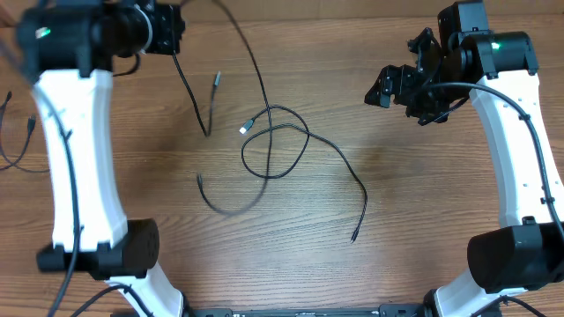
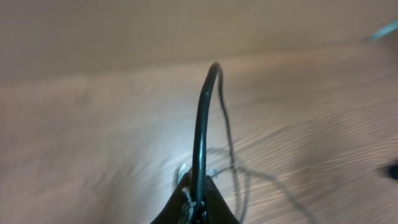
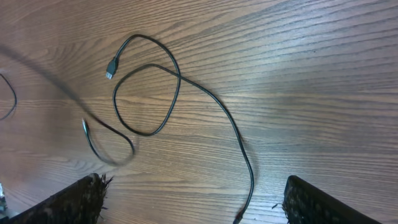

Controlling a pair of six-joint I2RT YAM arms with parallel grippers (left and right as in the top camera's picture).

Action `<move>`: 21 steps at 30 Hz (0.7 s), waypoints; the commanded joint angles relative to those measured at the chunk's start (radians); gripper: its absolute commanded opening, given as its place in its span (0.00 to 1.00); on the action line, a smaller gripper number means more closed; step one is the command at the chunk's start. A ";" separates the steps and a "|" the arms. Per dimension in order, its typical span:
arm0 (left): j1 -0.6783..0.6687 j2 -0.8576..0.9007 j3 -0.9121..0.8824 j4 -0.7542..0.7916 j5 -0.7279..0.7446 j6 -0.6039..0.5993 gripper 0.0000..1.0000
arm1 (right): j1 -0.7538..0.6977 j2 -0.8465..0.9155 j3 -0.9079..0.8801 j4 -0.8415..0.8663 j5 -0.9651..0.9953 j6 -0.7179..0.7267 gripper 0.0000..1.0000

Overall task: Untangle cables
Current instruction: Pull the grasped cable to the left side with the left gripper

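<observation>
My left gripper (image 1: 166, 32) is raised at the back left and shut on a black cable (image 2: 200, 130), which arches up from its fingers (image 2: 199, 200). Strands of that cable (image 1: 257, 75) hang toward the table; the lower part is motion-blurred near a small end plug (image 1: 200, 180). A second cable (image 1: 304, 136) lies on the wooden table in a loop with a pale plug (image 1: 245, 129) and a tail ending at the front (image 1: 355, 236). The right wrist view shows this loop (image 3: 176, 93). My right gripper (image 1: 394, 88) is open and empty, above the table to the right of the loop.
A short strand with a plug end (image 1: 217, 79) hangs or lies below the left gripper. More thin black wires (image 1: 11, 132) lie at the table's left edge behind the left arm. The white arm links stand along both sides of the table.
</observation>
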 commanded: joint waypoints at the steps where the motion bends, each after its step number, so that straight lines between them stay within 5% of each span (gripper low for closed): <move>1: -0.006 -0.065 0.132 -0.012 0.109 -0.023 0.04 | 0.004 0.002 -0.003 0.002 0.003 -0.008 0.90; 12: 0.016 -0.190 0.196 0.043 -0.313 -0.116 0.04 | 0.004 0.002 -0.003 -0.003 0.002 -0.008 0.90; 21: 0.325 -0.152 0.196 0.122 -0.347 -0.323 0.04 | 0.004 0.002 -0.003 -0.020 0.003 -0.008 0.90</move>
